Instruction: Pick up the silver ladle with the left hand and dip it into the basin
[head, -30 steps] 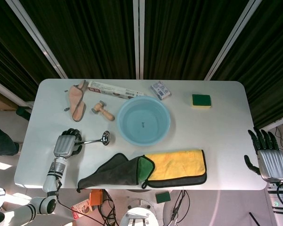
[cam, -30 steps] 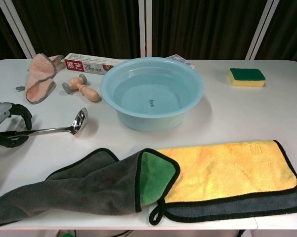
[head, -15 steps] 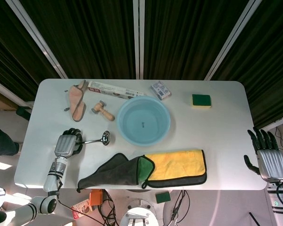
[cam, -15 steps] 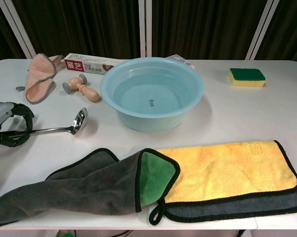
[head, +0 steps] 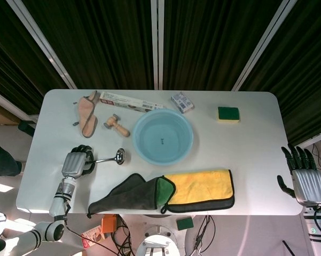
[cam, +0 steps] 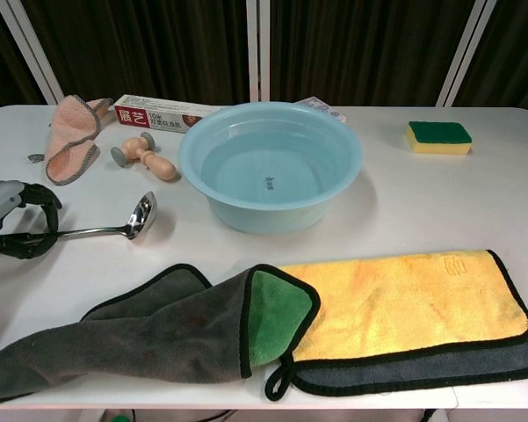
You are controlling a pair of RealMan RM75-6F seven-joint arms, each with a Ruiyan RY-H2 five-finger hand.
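L hand (cam: 13, 220) fingers closed tighter round ladle (cam: 114, 225) handle; ladle unmoved on table.

Yellow towel (cam: 404, 303) front right, grey-green cloth (cam: 158, 330) beside; sponge (cam: 438, 136) far right.

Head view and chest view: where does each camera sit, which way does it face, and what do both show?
Head view: high above, looking straight down on the white table; shows the left robot hand curled round the silver ladle handle, its forearm, and the right robot hand off the table's right edge.
Chest view: low at the near edge, facing across the table toward the curtains; only the left robot hand shows.
Shared: ladle, blue basin, yellow cloth, sponge.
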